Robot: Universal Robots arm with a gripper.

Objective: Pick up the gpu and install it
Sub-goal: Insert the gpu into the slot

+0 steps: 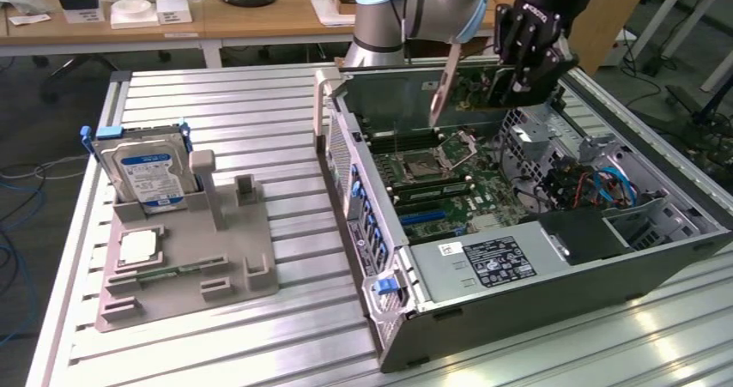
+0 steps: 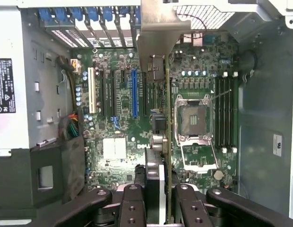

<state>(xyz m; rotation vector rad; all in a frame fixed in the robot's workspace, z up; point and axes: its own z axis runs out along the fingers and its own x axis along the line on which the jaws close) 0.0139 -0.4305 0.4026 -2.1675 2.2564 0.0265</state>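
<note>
End effector (image 2: pixel 163 208) grips the gpu (image 2: pixel 158 47) edge-on — held upright so its connector edge faces the motherboard (image 2: pixel 123 123) beneath.

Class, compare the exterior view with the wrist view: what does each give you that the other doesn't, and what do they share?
Exterior view: the hard drive standing in the grey holder beside the computer case. Wrist view: the white slot, seen straight on. Both: the gripper shut on the gpu over the motherboard, with its open CPU socket.
</note>
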